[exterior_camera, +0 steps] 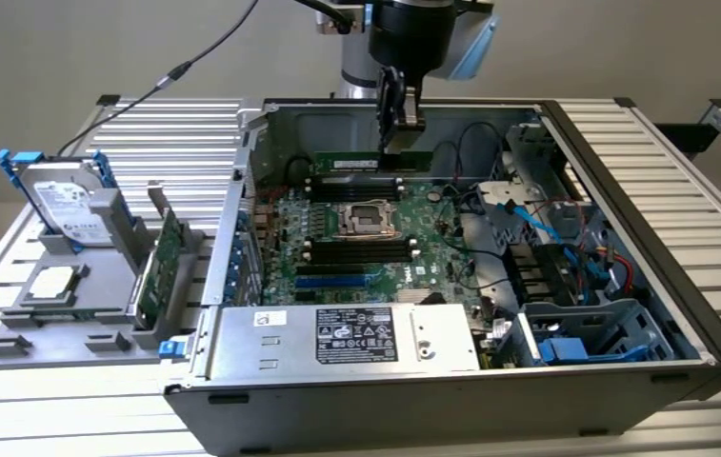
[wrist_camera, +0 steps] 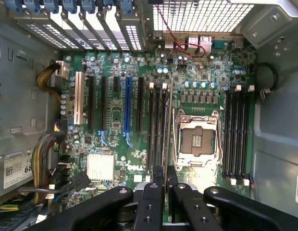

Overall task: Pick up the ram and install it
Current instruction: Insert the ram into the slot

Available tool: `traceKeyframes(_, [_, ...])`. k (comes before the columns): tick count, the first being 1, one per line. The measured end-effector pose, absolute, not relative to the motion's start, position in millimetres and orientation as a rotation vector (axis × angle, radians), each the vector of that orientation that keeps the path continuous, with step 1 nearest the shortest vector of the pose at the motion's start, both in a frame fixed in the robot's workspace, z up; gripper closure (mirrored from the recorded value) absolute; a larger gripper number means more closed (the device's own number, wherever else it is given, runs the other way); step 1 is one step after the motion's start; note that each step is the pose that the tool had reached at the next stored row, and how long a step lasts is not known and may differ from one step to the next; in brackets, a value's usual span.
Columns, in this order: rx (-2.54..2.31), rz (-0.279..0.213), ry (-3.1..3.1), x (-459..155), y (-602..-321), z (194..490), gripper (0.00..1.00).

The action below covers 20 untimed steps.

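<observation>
Over the motherboard point(exterior_camera: 443, 238), ram point(exterior_camera: 357, 162) between fingers point(exterior_camera: 393, 105), parallel to slots point(exterior_camera: 360, 249).

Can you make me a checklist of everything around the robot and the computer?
Surface: slatted metal table, with an open computer case on it.
Job's things: ram held over the motherboard.
Clutter: grey tray with hard drive and expansion card.
Claw: claw shut on the ram.
Cables: blue cables inside the case; black cable above the table.
Surroundings: plain wall, part of another slatted metal frame at the right.
</observation>
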State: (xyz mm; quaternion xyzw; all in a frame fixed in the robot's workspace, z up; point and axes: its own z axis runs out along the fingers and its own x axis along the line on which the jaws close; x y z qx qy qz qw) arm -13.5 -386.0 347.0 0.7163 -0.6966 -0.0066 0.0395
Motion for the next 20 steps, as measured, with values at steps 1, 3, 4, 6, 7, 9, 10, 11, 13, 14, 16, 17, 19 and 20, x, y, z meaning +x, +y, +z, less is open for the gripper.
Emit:
traceKeyframes(1, [2.196,-0.02,-2.135,-13.5,-386.0,347.0,0.86])
traceKeyframes(3, [2.196,-0.02,-2.135,-13.5,-386.0,347.0,0.86])
traceKeyframes(4, [2.196,-0.02,-2.135,-13.5,-386.0,347.0,0.86])
traceKeyframes(6, [2.195,-0.02,-2.135,-13.5,-386.0,347.0,0.86])
traceKeyframes(7, [2.195,-0.02,-2.135,-13.5,-386.0,347.0,0.86])
traceKeyframes(9, [2.195,-0.02,-2.135,-13.5,-386.0,347.0,0.86])
traceKeyframes(10, [2.195,-0.02,-2.135,-13.6,-385.8,346.8,0.86])
traceKeyframes(11, [2.196,-0.02,-2.135,-13.8,-385.8,346.1,0.86])
traceKeyframes(13, [2.195,-0.019,-2.135,-15.3,-385.7,343.1,0.86])
traceKeyframes(14, [2.195,-0.019,-2.134,-16.9,-385.6,341.3,0.86])
traceKeyframes(16, [2.195,-0.019,-2.134,-20.3,-385.3,337.7,0.86])
traceKeyframes(17, [2.195,-0.019,-2.134,-22.1,-385.3,335.9,0.86])
traceKeyframes(19, [2.195,-0.019,-2.134,-24.5,-385.3,332.2,0.86])
traceKeyframes(20, [2.195,-0.019,-2.134,-25.1,-385.3,330.4,0.86])
